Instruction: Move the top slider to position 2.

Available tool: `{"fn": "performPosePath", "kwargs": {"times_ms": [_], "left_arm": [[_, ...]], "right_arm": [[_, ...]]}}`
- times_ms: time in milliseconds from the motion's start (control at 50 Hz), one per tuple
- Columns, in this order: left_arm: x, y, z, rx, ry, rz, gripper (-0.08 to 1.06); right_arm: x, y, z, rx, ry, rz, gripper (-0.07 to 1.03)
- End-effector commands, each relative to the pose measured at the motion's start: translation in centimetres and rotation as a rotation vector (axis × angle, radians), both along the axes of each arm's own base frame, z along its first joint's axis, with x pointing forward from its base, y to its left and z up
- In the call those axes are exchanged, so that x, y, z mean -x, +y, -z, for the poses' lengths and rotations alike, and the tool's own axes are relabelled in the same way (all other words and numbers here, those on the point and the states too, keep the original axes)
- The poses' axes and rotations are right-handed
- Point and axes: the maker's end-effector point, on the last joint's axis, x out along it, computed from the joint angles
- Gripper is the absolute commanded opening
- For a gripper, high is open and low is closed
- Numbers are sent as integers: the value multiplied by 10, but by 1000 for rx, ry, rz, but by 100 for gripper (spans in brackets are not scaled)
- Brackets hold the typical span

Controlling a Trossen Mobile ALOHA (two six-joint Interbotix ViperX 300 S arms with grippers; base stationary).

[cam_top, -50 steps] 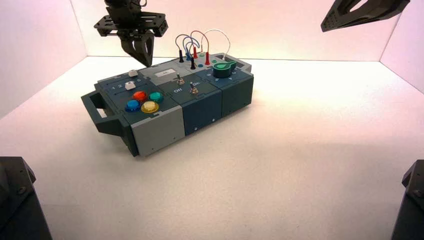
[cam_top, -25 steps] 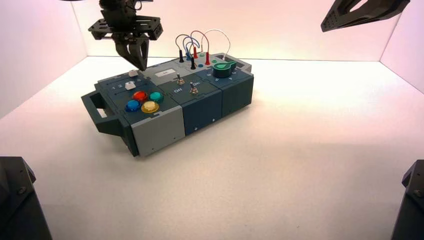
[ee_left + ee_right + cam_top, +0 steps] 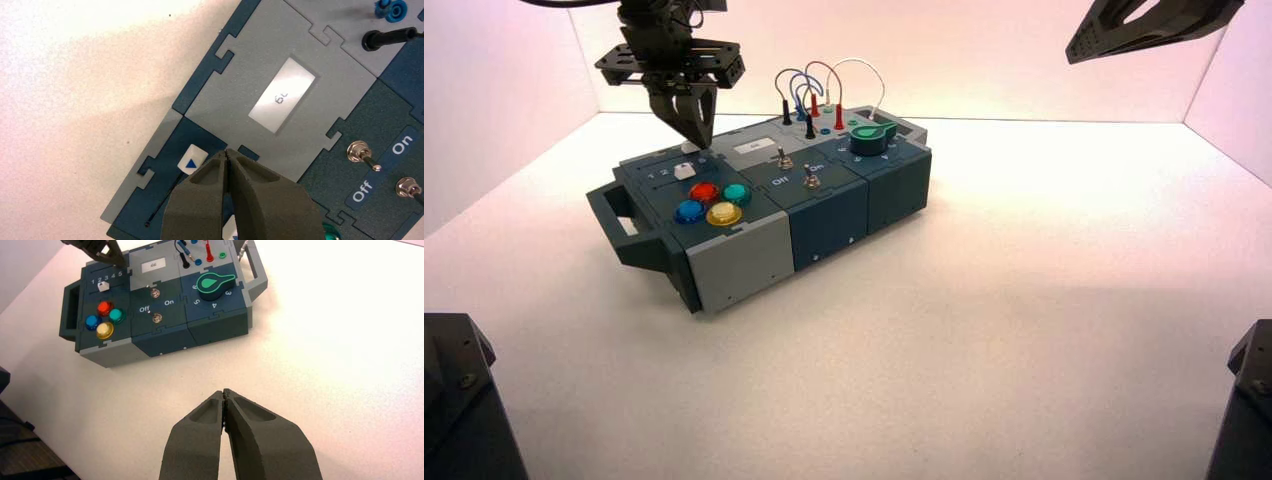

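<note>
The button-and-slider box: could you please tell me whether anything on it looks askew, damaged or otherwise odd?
Nothing on the box stands out as damaged. It sits at an angle to the back wall, and the left tool hovers over its far left part, by the top slider.

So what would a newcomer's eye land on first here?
Probably the four bright round buttons, red, green, blue and yellow, clustered at the box's near left. Next, the looping wires at its far end and the big green knob beside them. Then the dark left gripper, shut over the box's far left part by the top slider.
</note>
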Motion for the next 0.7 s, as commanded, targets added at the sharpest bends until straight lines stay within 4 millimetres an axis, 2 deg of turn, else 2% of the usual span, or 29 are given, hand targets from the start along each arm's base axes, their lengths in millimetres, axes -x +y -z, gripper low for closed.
{"fn": "performPosePath", "kwargs": {"times_ms": [20, 700], "left_arm": [[-7, 7, -11, 5, -34, -19, -3], [-4, 15, -8, -2, -21, -31, -3]], "right_arm": [[-5, 3, -10, -18, -21, 5, -2], [-4, 3, -10, -18, -21, 4, -2]]}}
